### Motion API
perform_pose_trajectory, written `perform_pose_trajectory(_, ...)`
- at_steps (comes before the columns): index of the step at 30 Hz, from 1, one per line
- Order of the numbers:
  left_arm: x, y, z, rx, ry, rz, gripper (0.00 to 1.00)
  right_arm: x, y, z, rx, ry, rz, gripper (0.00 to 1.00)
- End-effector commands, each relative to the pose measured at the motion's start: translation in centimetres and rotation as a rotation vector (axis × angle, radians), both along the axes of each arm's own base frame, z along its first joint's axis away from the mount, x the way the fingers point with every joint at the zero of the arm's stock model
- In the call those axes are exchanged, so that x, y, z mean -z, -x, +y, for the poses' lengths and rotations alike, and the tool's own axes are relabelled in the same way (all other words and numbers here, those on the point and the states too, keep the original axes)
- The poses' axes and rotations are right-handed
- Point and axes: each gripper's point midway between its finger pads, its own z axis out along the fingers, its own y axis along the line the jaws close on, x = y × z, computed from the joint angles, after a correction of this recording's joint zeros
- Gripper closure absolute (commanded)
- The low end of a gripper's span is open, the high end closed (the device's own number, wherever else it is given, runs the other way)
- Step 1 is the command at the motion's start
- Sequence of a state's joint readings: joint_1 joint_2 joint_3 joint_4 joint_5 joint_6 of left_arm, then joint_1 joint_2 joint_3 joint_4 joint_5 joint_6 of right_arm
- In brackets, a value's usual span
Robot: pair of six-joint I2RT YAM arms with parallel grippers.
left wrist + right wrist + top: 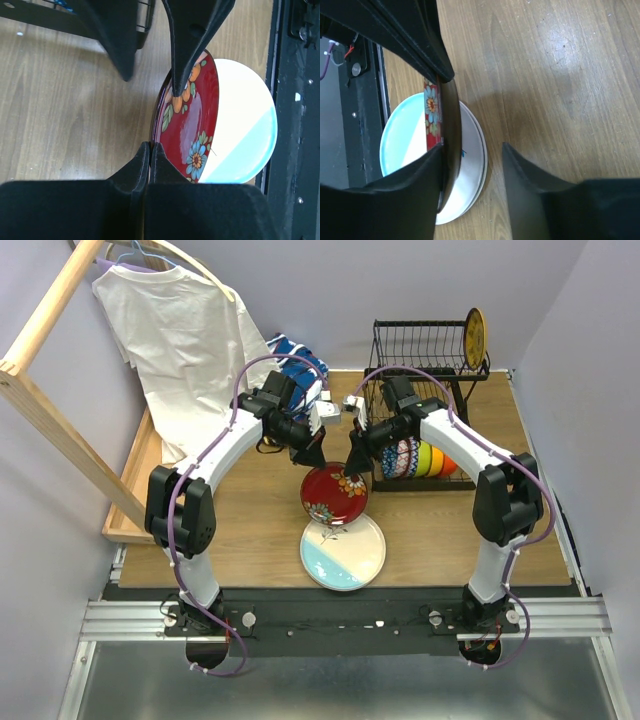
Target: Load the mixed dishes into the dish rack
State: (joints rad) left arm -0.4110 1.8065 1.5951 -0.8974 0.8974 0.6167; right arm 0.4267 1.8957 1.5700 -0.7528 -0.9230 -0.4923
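The red floral plate (334,494) is held on edge above the pale blue/cream plate (343,552), which lies flat on the table. My left gripper (315,455) is shut on the red plate's rim; the left wrist view shows the closed pads (150,146) pinching the plate (192,125). My right gripper (355,457) is open at the same rim, close beside my left gripper. In the right wrist view (471,148) the plate's red front (451,125) rests against one finger, and the other finger stands apart. The black wire dish rack (430,390) holds coloured bowls (420,458) below and a yellow-brown plate (476,338) on top.
A shallow wooden tray (135,480) lies at the left edge. A white shirt (180,350) hangs on a wooden frame at the back left, with a blue patterned cloth (300,358) beside it. The table's black front rail (295,125) runs close to the pale plate.
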Motion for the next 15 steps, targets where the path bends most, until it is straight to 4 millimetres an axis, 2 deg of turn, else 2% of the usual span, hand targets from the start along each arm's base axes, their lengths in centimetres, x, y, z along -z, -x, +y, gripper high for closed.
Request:
perform_pose_trajectory(1, -3.8, -1.0, -0.7, -0.024, 0.081, -0.068, 1.0, 0.0, -0.1, 0.5, -0.004, -0.008, 0.006, 0.51)
perform_pose_trajectory(2, -3.8, -1.2, -0.7, -0.03, 0.082, -0.069, 1.0, 0.0, -0.1, 0.5, -0.004, -0.007, 0.007, 0.55)
perform_pose_trajectory(3, -3.8, -1.4, -0.7, -0.037, 0.078, -0.075, 1.0, -0.1, -0.1, 0.5, -0.006, -0.008, 0.003, 0.65)
perform_pose_trajectory(4, -3.8, -1.7, -0.7, -0.043, 0.077, -0.08, 1.0, -0.1, -0.2, 0.5, -0.004, -0.007, 0.0, 0.7)
perform_pose_trajectory(6, -3.7, -2.7, -0.5, -0.094, 0.057, -0.094, 1.0, -0.1, -0.6, 0.4, 0.006, 0.002, -0.018, 1.0)
perform_pose_trajectory(7, -3.6, -3.5, -0.4, -0.146, 0.04, -0.108, 1.0, -0.4, -0.7, 0.4, 0.009, 0.001, -0.029, 0.99)
perform_pose_trajectory(8, -3.4, -6.5, 0.6, -0.283, -0.013, -0.19, 0.98, -0.6, -0.9, 0.4, 0.011, 0.006, -0.042, 1.0)
perform_pose_trajectory(10, -3.6, -8.3, 1.4, -0.432, -0.046, -0.184, 0.75, -1.3, -1.4, 0.1, 0.021, 0.02, -0.079, 1.0)
perform_pose_trajectory(11, -4.5, -9.2, 1.9, -0.486, -0.046, -0.223, 0.58, -2.4, -1.8, 0.0, 0.026, 0.017, -0.115, 1.0)
perform_pose_trajectory(13, -5.5, -9.9, 2.9, -0.549, -0.055, -0.269, 0.51, -3.2, -2.6, -0.9, 0.055, 0.048, -0.15, 1.0)
perform_pose_trajectory(14, -7.1, -9.9, 3.2, -0.569, -0.022, -0.32, 0.47, -4.1, -3.2, -1.3, 0.08, 0.048, -0.177, 0.99)
perform_pose_trajectory(15, -8.0, -9.9, 3.5, -0.593, -0.007, -0.343, 0.45, -5.0, -4.0, -1.9, 0.127, 0.059, -0.204, 1.0)
